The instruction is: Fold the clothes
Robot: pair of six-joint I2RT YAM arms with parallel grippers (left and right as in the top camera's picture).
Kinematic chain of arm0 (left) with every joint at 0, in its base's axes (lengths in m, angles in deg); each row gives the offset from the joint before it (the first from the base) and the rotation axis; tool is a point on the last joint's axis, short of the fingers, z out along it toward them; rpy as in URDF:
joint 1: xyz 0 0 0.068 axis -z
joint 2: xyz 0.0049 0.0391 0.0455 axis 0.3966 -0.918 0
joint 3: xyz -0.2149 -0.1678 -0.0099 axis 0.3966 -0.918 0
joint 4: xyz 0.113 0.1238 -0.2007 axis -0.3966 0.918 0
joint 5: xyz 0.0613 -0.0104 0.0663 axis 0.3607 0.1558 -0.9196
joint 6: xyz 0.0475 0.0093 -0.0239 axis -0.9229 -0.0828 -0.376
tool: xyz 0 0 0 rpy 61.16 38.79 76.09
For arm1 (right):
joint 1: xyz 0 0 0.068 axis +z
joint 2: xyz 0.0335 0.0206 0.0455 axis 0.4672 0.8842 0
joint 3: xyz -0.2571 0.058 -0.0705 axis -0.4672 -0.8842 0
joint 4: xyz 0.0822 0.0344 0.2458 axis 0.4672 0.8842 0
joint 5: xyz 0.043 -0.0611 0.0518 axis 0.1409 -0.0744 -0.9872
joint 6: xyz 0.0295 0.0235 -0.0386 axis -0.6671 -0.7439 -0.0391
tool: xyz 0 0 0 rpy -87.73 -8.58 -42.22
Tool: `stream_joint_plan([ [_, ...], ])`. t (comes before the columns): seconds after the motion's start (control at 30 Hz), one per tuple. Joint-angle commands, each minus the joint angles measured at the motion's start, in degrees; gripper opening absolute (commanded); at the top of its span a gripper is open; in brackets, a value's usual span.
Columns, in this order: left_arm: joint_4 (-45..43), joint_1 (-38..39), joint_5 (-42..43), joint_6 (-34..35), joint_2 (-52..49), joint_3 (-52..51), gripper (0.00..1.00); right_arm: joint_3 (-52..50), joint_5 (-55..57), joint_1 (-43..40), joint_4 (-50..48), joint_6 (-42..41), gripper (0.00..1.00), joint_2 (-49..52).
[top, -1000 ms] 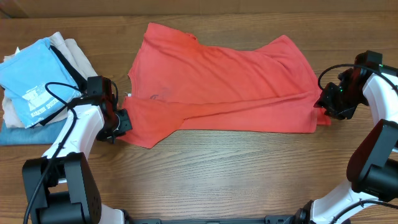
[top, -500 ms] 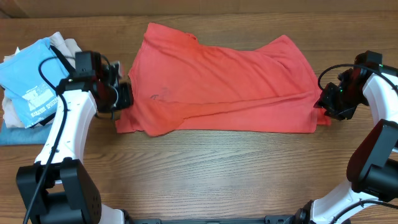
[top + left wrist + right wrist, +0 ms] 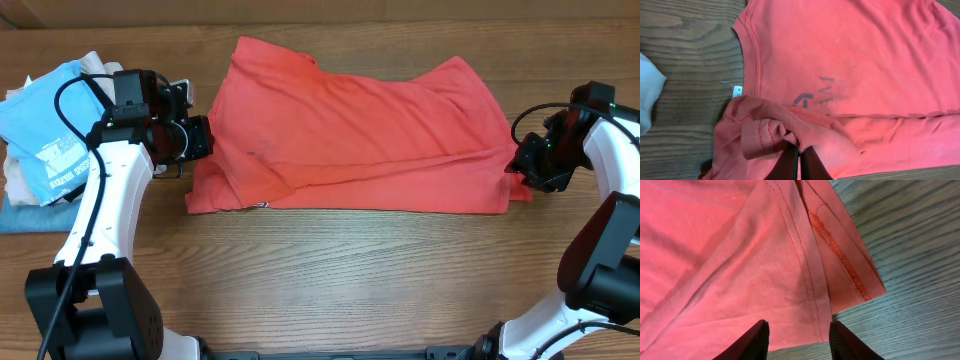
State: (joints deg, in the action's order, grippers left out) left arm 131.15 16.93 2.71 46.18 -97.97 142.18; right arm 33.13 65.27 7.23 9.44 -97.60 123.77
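The clothes, a coral red T-shirt (image 3: 360, 130), lie spread across the wooden table with the neck to the left. My left gripper (image 3: 200, 140) is shut on the cuff of a sleeve (image 3: 765, 132), which is folded over onto the shirt body. In the left wrist view the fingertips (image 3: 799, 150) pinch that fabric. Faded lettering (image 3: 820, 92) and a white neck tag (image 3: 737, 90) show beyond it. My right gripper (image 3: 520, 165) stands open at the shirt's right edge. In the right wrist view, the right gripper (image 3: 799, 325) straddles the stitched hem (image 3: 840, 255), which lies flat.
A stack of folded garments sits at the far left: a light blue shirt (image 3: 45, 140) on top, beige cloth (image 3: 110, 80) behind it, denim (image 3: 20, 215) under it. A white cloth corner (image 3: 647, 95) shows at the left wrist view's left edge. Bare table (image 3: 350, 270) runs along the front.
My left gripper has moved toward the back of the table and a little right, dragging the sleeve over the shirt body. The right arm has not moved.
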Motion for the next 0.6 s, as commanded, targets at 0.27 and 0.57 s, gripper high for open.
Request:
stream_joint_plan([
  [0.27, 1.7, 0.9, 0.8, 0.7, -0.5, 0.3, 0.49, 0.0, -0.2, 0.0, -0.5, -0.2, 0.43, 0.5],
  [0.57, 7.9, 2.1, -4.9, 0.7, -0.5, -2.1, 0.45, 0.0, 1.3, 0.0, -0.2, -0.2, 0.49, 0.5],
])
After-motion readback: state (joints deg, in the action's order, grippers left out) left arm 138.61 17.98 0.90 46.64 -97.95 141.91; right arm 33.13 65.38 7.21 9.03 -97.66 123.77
